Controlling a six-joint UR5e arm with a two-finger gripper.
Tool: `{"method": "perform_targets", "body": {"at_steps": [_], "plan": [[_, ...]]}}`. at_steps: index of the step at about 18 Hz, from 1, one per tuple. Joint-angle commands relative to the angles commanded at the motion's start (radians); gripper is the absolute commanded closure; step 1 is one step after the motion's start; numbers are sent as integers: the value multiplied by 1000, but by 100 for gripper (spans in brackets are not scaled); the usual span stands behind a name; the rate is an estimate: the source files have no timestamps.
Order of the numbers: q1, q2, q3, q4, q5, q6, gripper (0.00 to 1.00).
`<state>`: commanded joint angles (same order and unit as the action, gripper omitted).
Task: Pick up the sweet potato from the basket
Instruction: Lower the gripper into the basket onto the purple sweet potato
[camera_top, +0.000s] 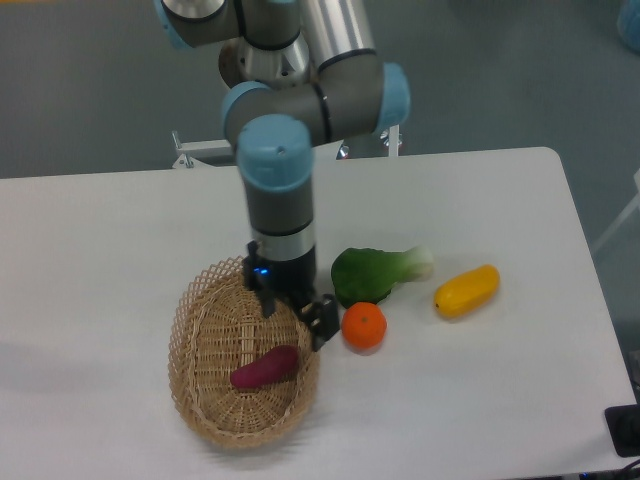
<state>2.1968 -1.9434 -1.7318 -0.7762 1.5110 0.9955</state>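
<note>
Camera view: we see the gripper (296, 312), its 2 fingers spread, above the basket (190, 318), whose floor holds the sweet potato (265, 366).

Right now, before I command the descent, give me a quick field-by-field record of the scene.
target: sweet potato, lying in the basket, toward its right side
container: basket, on the white table
end effector: end effector, jaws open, above the basket's upper right rim, not touching the target
arm: reaching down from the top of the view
outside basket: orange fruit, green leafy vegetable, yellow vegetable, all on the table to the right
grasp: not yet made
</note>
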Motion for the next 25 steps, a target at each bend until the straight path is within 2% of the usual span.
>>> {"method": "perform_targets", "body": {"at_steps": [2, 5, 6, 11, 15, 25], "plan": [[-5, -20, 5, -20, -3, 40, 0], [-3, -60, 47, -130, -18, 84, 0], [-3, -68, 54, -147, -23, 84, 0], [1, -94, 52, -143, -28, 84, 0], [17, -114, 54, -100, -47, 81, 0], [20, -157, 64, -61, -46, 81, 0]]}}
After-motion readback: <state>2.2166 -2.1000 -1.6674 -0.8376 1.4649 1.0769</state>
